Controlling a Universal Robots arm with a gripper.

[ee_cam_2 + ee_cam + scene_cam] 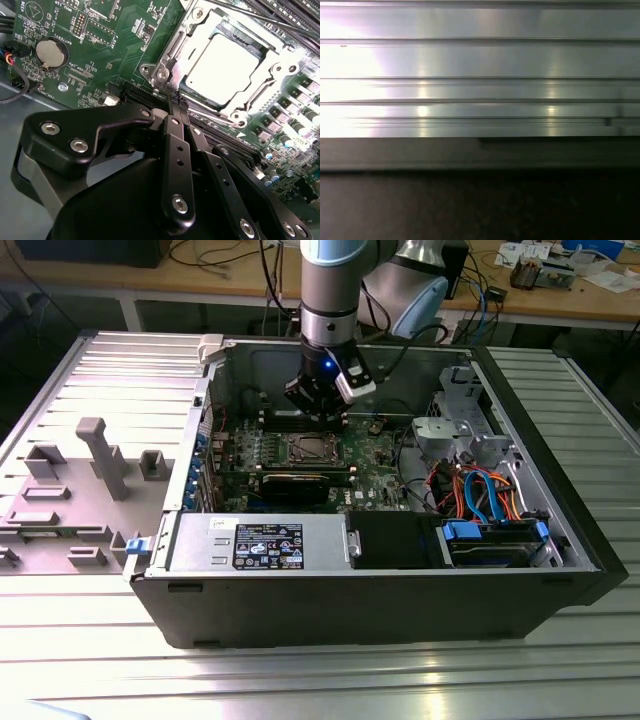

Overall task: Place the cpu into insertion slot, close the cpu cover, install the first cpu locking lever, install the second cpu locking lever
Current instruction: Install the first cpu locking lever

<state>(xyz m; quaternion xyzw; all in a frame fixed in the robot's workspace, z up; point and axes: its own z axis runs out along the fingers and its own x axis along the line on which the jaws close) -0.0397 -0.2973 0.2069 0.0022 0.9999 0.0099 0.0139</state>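
With cpu (pixel 224 70) seated under closed cpu cover (pixel 278 61) | gripper (pixel 176 102) pinched together, empty | lever step; needs hooking.

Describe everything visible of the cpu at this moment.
The cpu is a flat square chip with a pale silvery metal top, lying level in the insertion slot on the green board. The cpu cover frame lies closed around it, its window exposing the top. Nothing grips it; the gripper sits beside the socket.
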